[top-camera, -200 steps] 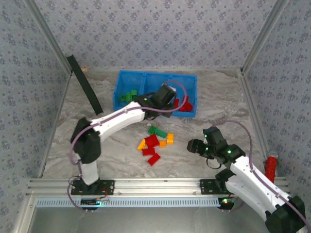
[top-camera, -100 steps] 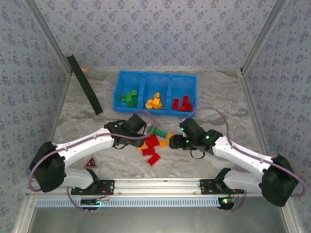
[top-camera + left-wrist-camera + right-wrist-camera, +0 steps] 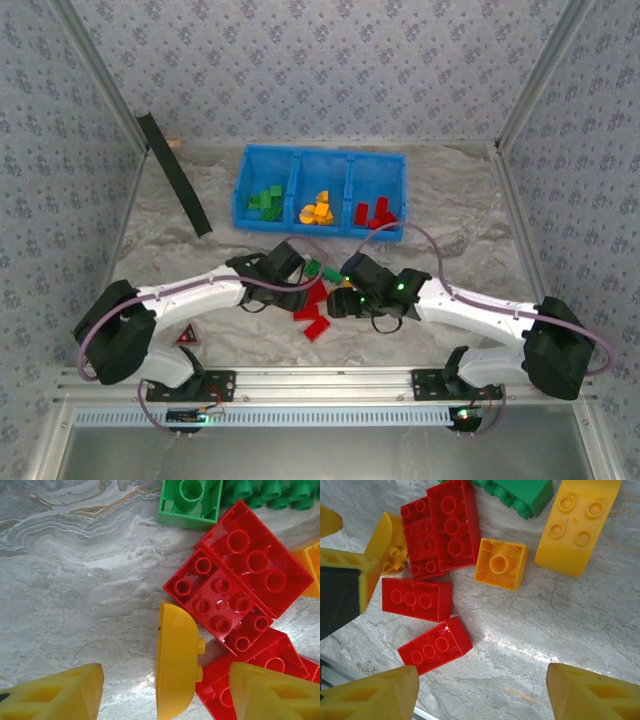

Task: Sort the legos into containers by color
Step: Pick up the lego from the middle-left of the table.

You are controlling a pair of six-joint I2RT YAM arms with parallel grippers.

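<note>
Inside blue tray (image 3: 320, 151), green, yellow, red legos (image 3: 316, 211) by compartment; left hand (image 3: 165, 680), right hand (image 3: 482, 680) open.

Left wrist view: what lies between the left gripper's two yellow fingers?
A yellow half-round plastic brick lies there, a red plastic brick close beside it, as the left wrist view shows.
</note>
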